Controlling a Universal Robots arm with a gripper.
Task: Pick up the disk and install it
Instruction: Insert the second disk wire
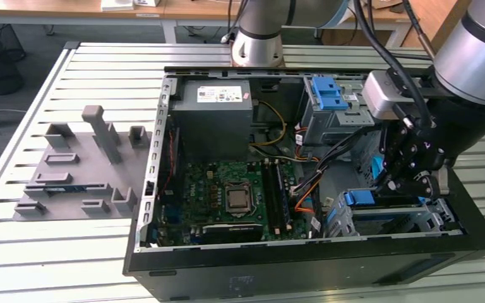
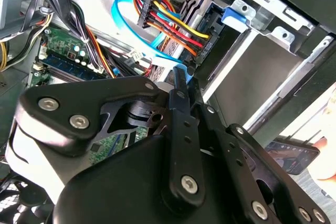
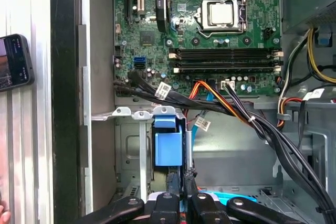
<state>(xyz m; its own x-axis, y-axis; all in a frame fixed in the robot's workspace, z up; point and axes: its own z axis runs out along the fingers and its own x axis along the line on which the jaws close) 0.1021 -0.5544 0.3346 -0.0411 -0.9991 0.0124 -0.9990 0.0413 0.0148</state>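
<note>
Down in the open computer case (image 1: 310, 252), the gripper (image 3: 181, 179) has its fingers nearly together, pinching the blue tab of the disk (image 3: 169, 148) in the drive cage.
Ahead of the fingers, the first wrist view shows the motherboard (image 3: 210, 35); the second wrist view shows coloured cables (image 2: 168, 24) instead.

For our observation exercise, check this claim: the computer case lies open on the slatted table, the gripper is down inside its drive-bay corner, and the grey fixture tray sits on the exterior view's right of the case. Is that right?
Not quite. The grey fixture tray sits on the exterior view's left of the computer case, not its right. The rest holds: the case lies open on the slatted table, and the gripper is down inside the drive-bay corner.
</note>
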